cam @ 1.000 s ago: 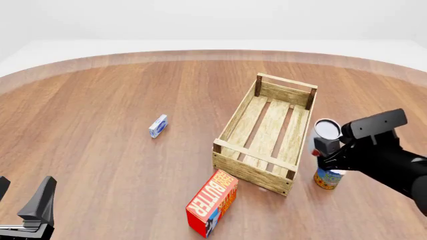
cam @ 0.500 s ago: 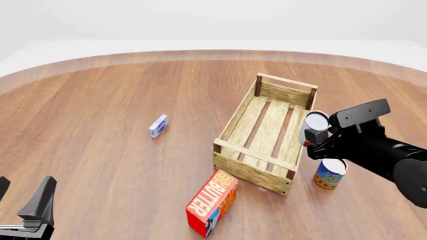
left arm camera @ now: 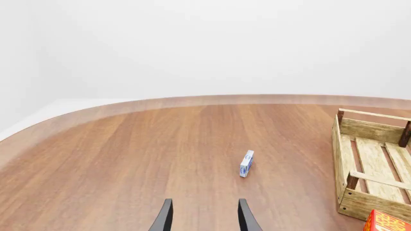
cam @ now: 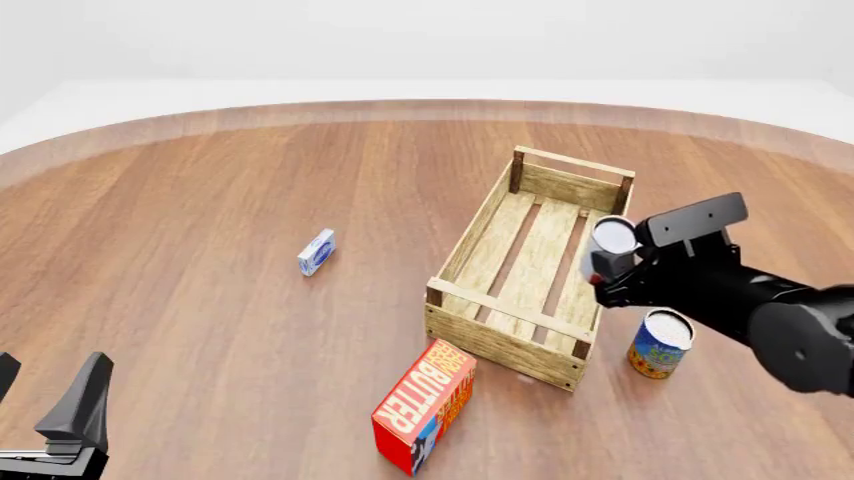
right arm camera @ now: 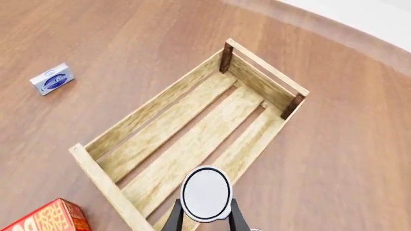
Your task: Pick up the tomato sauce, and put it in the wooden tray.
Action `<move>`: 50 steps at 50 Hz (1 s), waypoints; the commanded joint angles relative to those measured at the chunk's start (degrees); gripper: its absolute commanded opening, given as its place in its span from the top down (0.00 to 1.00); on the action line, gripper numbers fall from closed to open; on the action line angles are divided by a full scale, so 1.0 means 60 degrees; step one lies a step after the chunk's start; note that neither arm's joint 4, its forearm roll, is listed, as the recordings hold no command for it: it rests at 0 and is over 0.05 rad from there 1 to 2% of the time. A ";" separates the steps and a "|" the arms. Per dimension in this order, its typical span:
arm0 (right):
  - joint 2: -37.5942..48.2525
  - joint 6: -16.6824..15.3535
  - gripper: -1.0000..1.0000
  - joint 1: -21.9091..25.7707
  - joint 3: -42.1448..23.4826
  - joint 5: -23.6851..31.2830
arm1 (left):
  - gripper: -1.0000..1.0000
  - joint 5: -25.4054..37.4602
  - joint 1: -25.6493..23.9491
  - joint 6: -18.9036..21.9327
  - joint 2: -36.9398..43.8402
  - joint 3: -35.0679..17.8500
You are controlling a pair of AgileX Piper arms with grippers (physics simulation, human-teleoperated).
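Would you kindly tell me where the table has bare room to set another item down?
Bare wood spans left of the small blue box, and beyond the wooden tray. It is crowded near the tray's front corner: butter box, blue-and-yellow can, and right gripper holding the tomato sauce.

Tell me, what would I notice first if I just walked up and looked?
Probably the right claw holding a little can in the air over the right edge of the big wooden crate in the middle of the table. After that, the bright red butter box in front of the crate, and a blue-and-yellow can standing just right of it.
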 commanded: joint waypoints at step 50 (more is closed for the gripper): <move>0.2603 0.0232 1.00 0.0306 -0.1068 -0.1378 | 0.00 0.0000 0.0000 0.0000 0.0000 0.0000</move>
